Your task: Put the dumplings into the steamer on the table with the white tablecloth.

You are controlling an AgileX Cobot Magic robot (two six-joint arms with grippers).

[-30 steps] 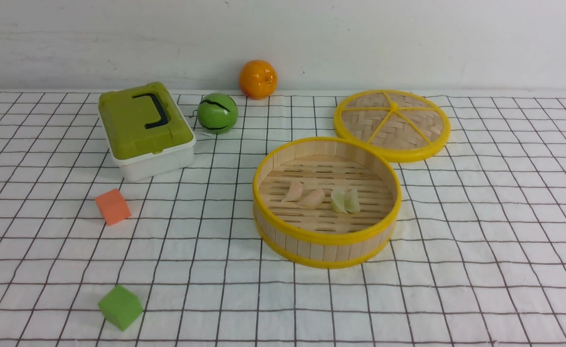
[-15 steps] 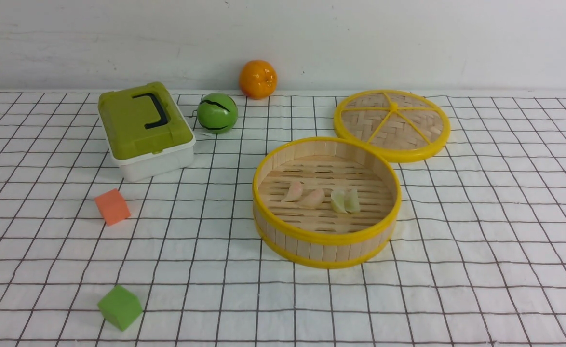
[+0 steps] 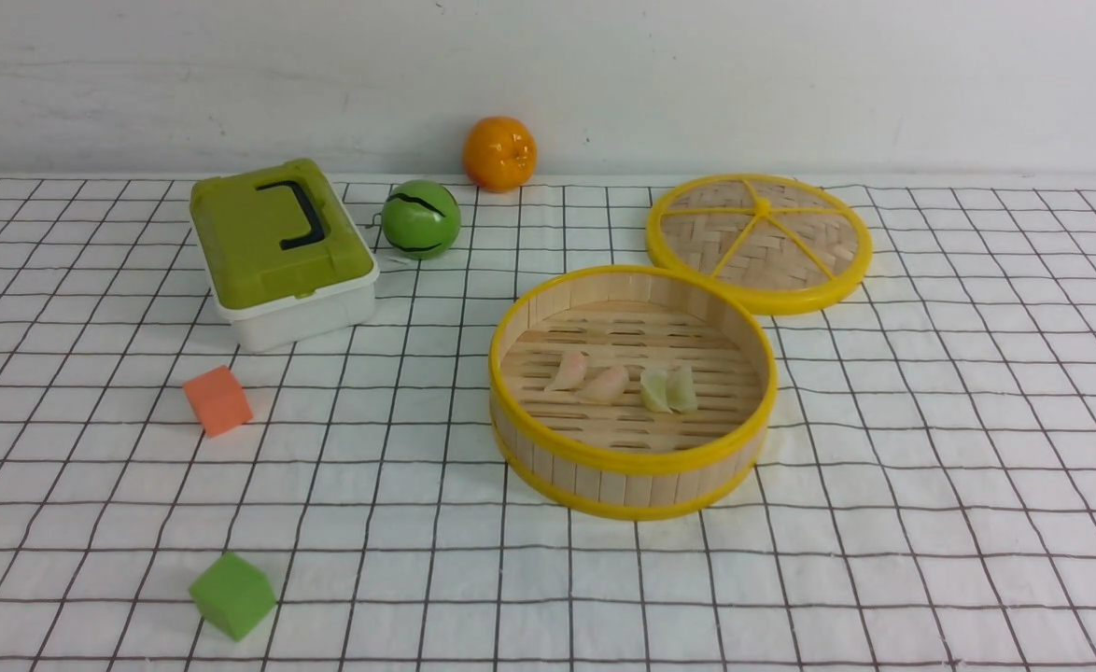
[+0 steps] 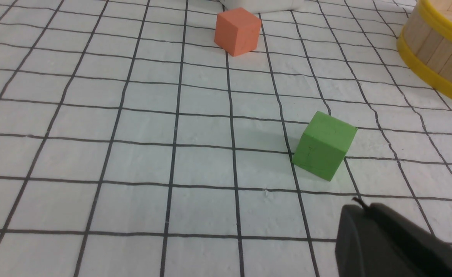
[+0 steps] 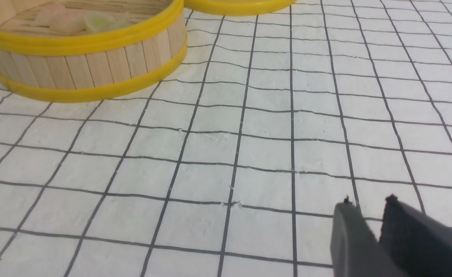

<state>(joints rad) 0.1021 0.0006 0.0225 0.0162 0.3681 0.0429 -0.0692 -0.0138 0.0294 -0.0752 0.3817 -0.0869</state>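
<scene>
Dumplings sit in the steamer point(image 3: 632, 485), all four of them: two pale pink, one point(image 3: 569, 371) beside the other point(image 3: 605, 385), and two pale greenish, likewise a pair point(image 3: 668, 389). They lie on the slatted floor inside the rim, with the pink ones toward the left side of the bench point(image 3: 959, 420) and the greenish ones toward the right. The steamer stands upright near the middle of the bench, on the white checked cloth.

By the task's wording, the placing looks complete; I see no dumpling outside the steamer. The lid point(image 3: 761, 233) lies just behind it, toward the far edge and a little to the right, so the steamer is uncovered. Covering it isn't asked for.

Farther out, a green ball point(image 3: 420, 219) and an orange point(image 3: 499, 154) sit toward the far edge, and a lidded box point(image 3: 277, 243) toward the far left corner. An orange cube point(image 3: 218, 401) and, nearer the near edge, a green cube point(image 3: 232, 595) rest on the left side, apart from the steamer.

Left gripper point(image 4: 360, 204) is closed with nothing in it; right gripper point(image 5: 369, 203) has its tips slightly parted, nothing between them. Probably nothing remains but keeping both arms away.
</scene>
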